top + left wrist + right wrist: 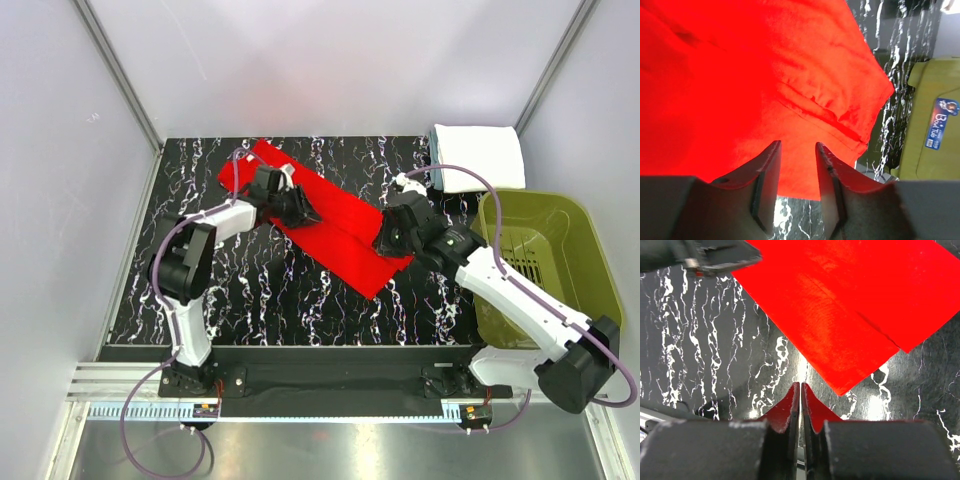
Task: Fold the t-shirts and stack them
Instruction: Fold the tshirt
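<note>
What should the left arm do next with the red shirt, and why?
Probably lower the left end effector and close it on the red shirt. Its fingers stand apart right over the cloth's edge, holding nothing, and the shirt lies as a long flat strip on the table, not yet folded short like the white shirt at the back.

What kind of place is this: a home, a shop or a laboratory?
Probably a robot laboratory cell: plain white walls enclose a black marbled table, the left arm and right arm are mounted at its near edge.

red t-shirt (765, 75) cropped, basket (930, 165) cut off
</note>
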### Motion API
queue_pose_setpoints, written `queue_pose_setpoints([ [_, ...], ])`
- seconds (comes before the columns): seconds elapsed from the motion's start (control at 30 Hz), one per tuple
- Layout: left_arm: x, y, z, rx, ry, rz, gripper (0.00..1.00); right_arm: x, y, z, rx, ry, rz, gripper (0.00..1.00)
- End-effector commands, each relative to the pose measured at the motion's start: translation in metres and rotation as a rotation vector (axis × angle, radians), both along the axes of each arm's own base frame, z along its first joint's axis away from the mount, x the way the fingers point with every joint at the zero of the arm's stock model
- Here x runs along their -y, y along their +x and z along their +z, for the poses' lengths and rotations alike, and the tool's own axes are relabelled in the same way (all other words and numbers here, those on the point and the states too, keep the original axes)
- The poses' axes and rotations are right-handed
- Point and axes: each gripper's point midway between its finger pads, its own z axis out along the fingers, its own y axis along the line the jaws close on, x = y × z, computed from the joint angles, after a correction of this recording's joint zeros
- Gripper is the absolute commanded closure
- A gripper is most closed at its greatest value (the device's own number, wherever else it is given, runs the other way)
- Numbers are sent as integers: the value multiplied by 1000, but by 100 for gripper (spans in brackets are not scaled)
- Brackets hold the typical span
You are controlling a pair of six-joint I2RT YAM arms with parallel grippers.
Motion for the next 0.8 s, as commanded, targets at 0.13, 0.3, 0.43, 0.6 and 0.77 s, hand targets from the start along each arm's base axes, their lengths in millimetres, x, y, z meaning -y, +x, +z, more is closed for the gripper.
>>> queue_pose_setpoints([
  [0.13, 27, -22, -31, -34, 112, -80, 64, 10, -4, 9, 46, 23, -20, 91],
  [0.3, 22, -47, -54, -87, 291, -131, 65, 13, -1, 11, 55, 9, -26, 91],
  [0.43, -7, -67, -67, -165, 435, -114, 65, 12, 1, 13, 56, 10, -19, 91],
  [0.6, -41, -96, -67, -207, 547, -90, 64, 13, 2, 14, 52, 8, -5, 90],
  [0.77, -77, -137, -73, -273, 617, -61, 61, 5, 2, -2, -26, 21, 74, 84],
])
